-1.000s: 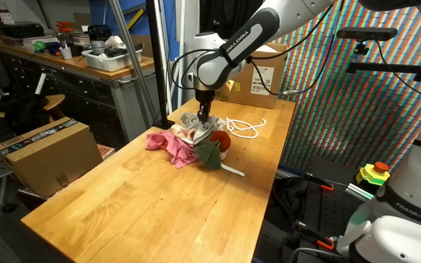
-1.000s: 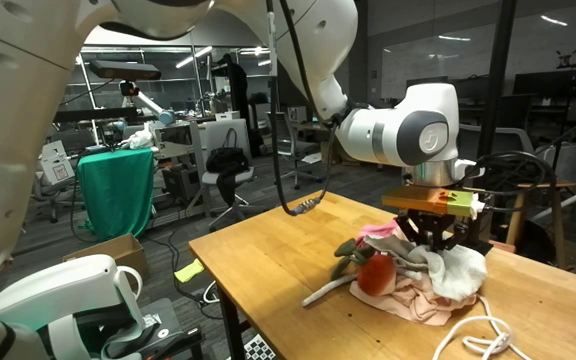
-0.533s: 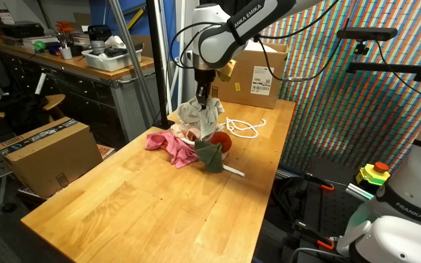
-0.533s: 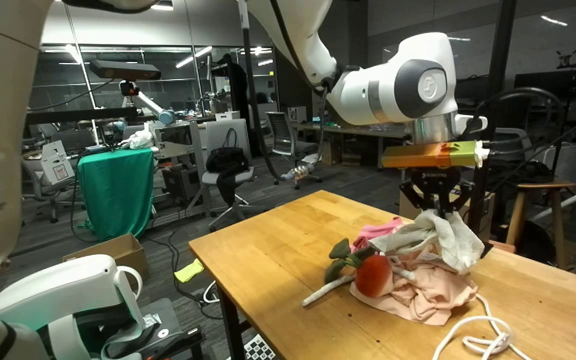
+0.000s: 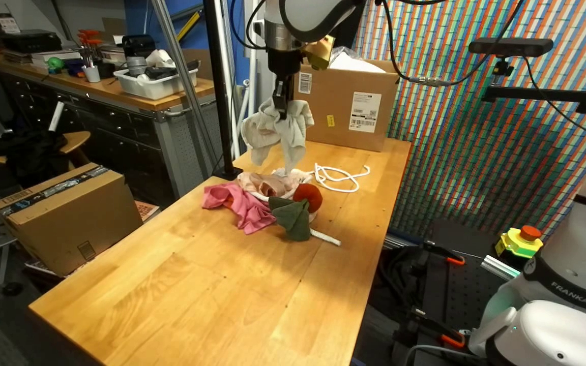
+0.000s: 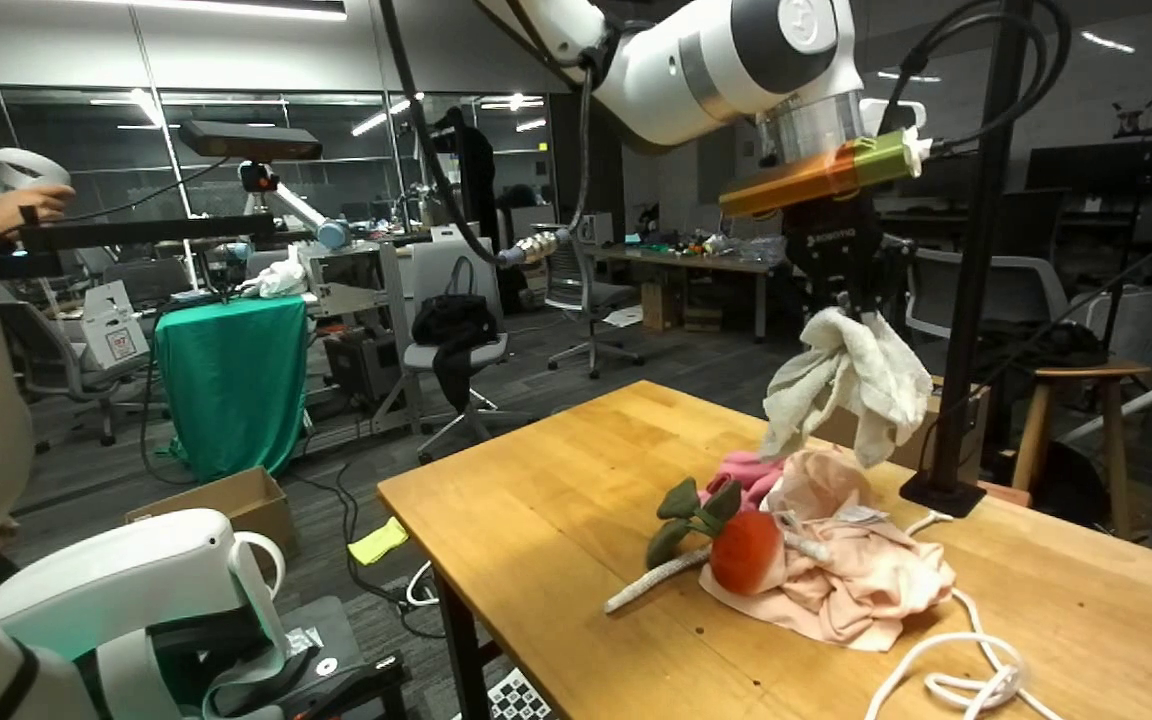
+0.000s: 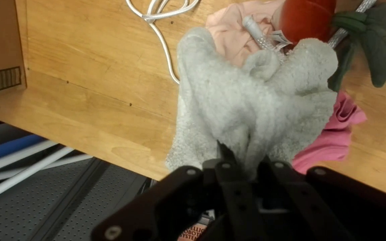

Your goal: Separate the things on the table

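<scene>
Wrist view, left to right: white cord (image 7: 149, 17) lies looped on the desk (image 7: 89, 67), peach cloth (image 7: 230, 33) crumpled nearby; the claw (image 7: 245, 157) is clamped on a grey-white cloth (image 7: 233, 90), hanging above the desk. Next come the red-orange round object (image 7: 308, 23), touching the peach cloth, and the magenta-pink cloth (image 7: 333, 137).

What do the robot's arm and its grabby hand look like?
The arm is rounded and white with dark grey caps, black cables and a black band reading FRANKA EMIKA. The gripper is black with jointed fingers and pale screws; an orange and yellow-green block sits above it.
</scene>
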You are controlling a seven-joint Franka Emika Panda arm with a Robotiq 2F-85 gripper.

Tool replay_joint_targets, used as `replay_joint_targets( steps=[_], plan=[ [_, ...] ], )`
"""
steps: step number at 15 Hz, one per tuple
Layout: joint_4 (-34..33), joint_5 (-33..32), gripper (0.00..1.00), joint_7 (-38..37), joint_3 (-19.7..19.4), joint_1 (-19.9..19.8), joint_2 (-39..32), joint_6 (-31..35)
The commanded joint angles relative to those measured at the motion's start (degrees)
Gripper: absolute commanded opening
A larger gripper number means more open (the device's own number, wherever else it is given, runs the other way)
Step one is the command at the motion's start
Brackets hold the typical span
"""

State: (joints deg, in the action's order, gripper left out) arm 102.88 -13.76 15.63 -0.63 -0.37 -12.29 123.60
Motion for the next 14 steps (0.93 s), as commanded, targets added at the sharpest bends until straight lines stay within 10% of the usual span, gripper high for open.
replay_joint_targets(
  steps=[1, 14],
  plan=[
    [0.3, -2.8, 0.09, -0.8, 1.2, 1.8, 3.5, -2.6],
    [-3.5, 1.1, 0.09, -9.3, 9.8, 11.2, -3.8, 0.5]
  ],
)
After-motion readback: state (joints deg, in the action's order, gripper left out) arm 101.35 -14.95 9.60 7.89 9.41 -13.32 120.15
